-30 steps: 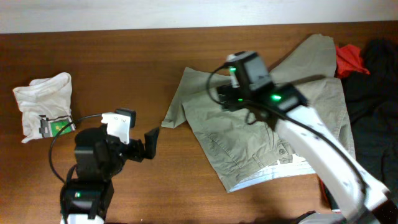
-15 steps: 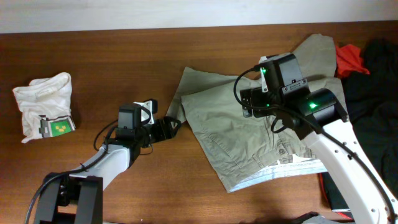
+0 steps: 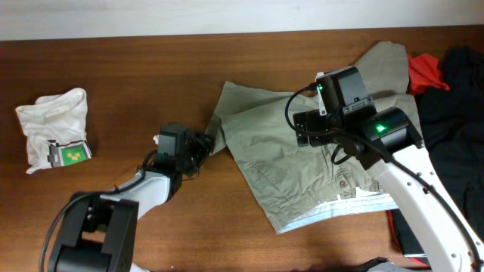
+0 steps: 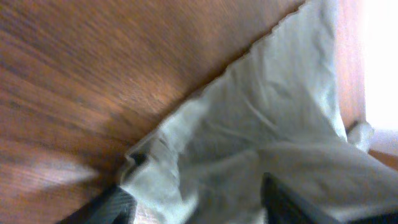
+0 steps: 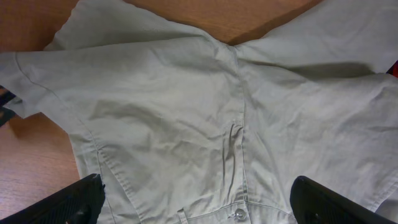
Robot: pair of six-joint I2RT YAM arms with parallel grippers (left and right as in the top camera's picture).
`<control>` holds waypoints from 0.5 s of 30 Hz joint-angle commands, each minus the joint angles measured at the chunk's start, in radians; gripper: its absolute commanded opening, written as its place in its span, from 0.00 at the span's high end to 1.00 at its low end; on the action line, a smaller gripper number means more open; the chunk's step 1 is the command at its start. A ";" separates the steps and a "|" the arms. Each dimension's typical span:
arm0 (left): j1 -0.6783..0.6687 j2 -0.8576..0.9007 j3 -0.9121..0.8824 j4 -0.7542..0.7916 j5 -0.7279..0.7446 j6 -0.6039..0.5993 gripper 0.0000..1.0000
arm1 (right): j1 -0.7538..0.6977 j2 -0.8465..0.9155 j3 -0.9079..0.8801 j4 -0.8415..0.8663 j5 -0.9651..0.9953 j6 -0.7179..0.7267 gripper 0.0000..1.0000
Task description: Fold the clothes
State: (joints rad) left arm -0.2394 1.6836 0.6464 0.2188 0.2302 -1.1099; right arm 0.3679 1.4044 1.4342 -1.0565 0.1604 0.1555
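The khaki trousers (image 3: pixel 261 155) lie rumpled on the table (image 3: pixel 128 75), from its middle toward one end; the left gripper (image 4: pixel 198 194), jaws spread, straddles their hem corner at the table's centre; the right gripper (image 5: pixel 196 193) hovers above them, jaws parted, empty; biting so little cloth, the left may slip off, or drag the unpinned trousers into a bunch

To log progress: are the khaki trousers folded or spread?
Spread: the trousers lie mostly flat, legs splayed apart, with no neat fold made.
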 commanded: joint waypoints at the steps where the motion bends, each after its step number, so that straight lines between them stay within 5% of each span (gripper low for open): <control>1: -0.003 0.066 -0.010 0.091 -0.035 -0.025 0.99 | -0.005 -0.007 0.004 -0.003 0.016 0.003 0.01; 3: 0.064 0.066 0.019 0.285 -0.063 -0.018 0.99 | -0.005 -0.007 0.004 -0.003 0.017 0.003 0.01; 6: 0.256 0.067 0.294 0.300 -0.051 0.027 0.99 | -0.005 -0.007 0.004 -0.003 0.016 0.003 0.01; 7: 0.314 0.067 0.475 0.167 -0.051 0.135 0.40 | -0.005 -0.007 0.004 -0.003 0.016 0.003 0.01; 8: 0.333 0.067 0.603 -0.022 -0.019 0.286 0.01 | -0.005 -0.007 0.004 -0.003 0.016 0.003 0.01; 11: 0.320 0.067 0.642 -0.331 0.156 0.401 0.01 | -0.005 -0.007 0.004 -0.006 0.016 0.003 0.01; 12: 0.306 0.067 0.642 -0.608 0.170 0.402 0.01 | -0.005 -0.007 0.004 -0.012 0.016 0.003 0.01; 15: 0.253 0.067 0.642 -1.052 0.170 0.491 0.01 | -0.005 -0.007 0.004 -0.013 0.017 0.003 0.01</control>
State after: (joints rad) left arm 0.0528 1.7535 1.2831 -0.5953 0.3618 -0.7322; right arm 0.3679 1.4040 1.4342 -1.0702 0.1608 0.1543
